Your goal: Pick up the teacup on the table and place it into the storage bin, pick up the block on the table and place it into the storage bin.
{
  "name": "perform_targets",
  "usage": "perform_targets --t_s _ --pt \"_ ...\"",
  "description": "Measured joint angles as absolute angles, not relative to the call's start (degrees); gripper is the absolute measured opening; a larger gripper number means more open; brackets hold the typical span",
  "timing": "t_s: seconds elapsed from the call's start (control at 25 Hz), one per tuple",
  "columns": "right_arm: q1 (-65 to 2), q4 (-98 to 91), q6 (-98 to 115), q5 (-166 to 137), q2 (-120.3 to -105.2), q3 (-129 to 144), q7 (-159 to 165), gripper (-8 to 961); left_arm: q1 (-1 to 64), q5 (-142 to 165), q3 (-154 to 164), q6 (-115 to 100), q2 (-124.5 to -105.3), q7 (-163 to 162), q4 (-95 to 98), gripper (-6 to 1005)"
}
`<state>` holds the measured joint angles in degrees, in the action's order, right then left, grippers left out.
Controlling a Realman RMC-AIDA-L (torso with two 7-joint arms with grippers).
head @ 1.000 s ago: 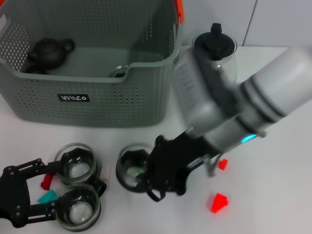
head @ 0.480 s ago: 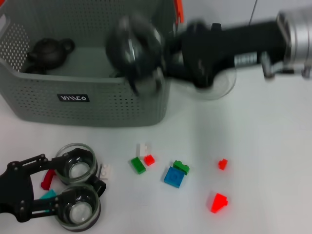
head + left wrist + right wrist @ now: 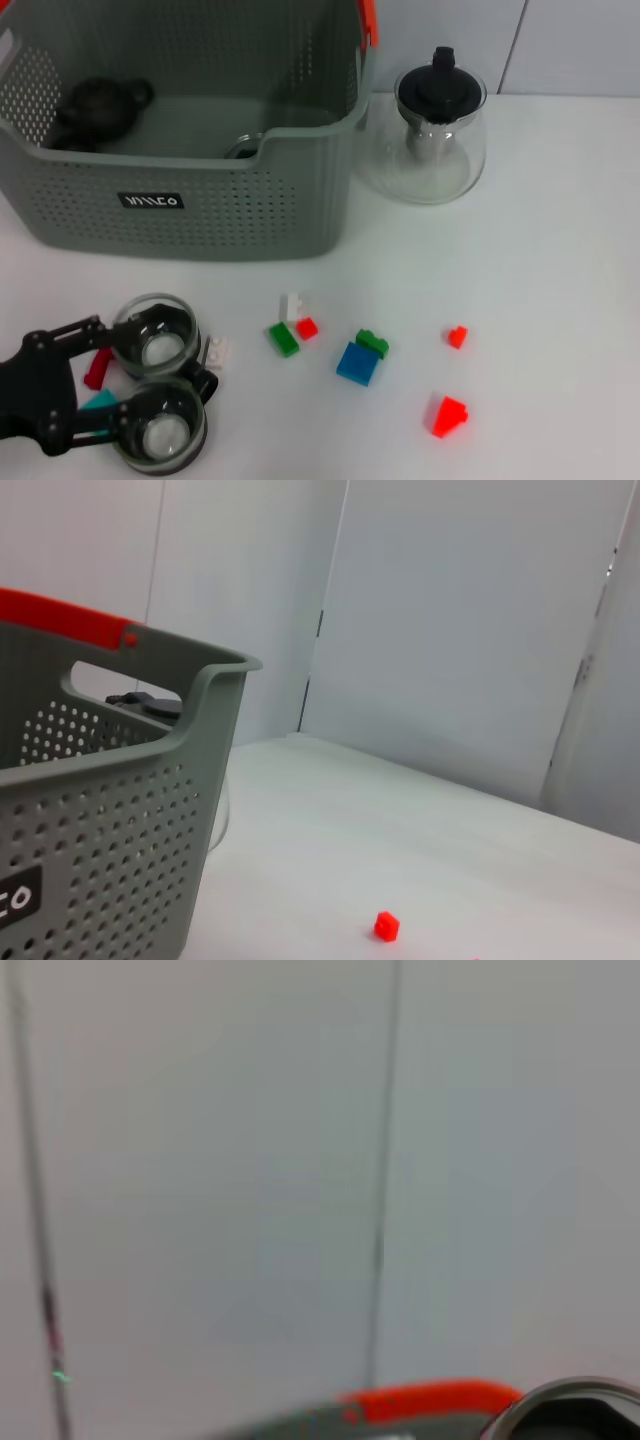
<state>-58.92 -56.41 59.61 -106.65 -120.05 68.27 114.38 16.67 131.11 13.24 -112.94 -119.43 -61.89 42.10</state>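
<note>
Storage bin rear-left; left gripper low beside teacups, fingers spread, empty.

The left claw is showing as matte black, built from flat linked bars with small round pivot screws at the joints. Its two slim fingers are tapering outward from a bulkier black block behind them.

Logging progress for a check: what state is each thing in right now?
Storage bin: upright, dark teapot inside.
Glass teapot: upright, lid on.
Near teacup: upright, on table.
Far teacup: upright, on table.
Blue block: on table, outside bin.
Left gripper: jaws open, by the teacups.
</note>
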Motion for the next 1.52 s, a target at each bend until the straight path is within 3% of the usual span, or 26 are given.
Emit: perform_targets --t_s 0.24,0.44,0.68,1.52 --pt "-74.20 -32.48 45.21 -113.67 -120.35 69.19 115.72 80 17.15 131.15 13.36 -112.69 -119.45 -61.88 41.43 825" --pt "-79.31 -21.44 33.92 -114.28 -121.02 73.86 116.10 83 17.87 131.10 13.18 -112.65 -119.46 -61.87 40.59 825" --pt "-79.59 -17.77 31.47 -113.88 -121.45 77.04 116.25 87 18.20 131.13 13.37 -111.73 -119.44 -61.87 40.04 824" --pt "-78.01 -16.76 36.04 -114.22 -120.85 77.24 116.03 100 18.19 131.49 13.33 -110.74 -119.44 -61.87 39.90 823"
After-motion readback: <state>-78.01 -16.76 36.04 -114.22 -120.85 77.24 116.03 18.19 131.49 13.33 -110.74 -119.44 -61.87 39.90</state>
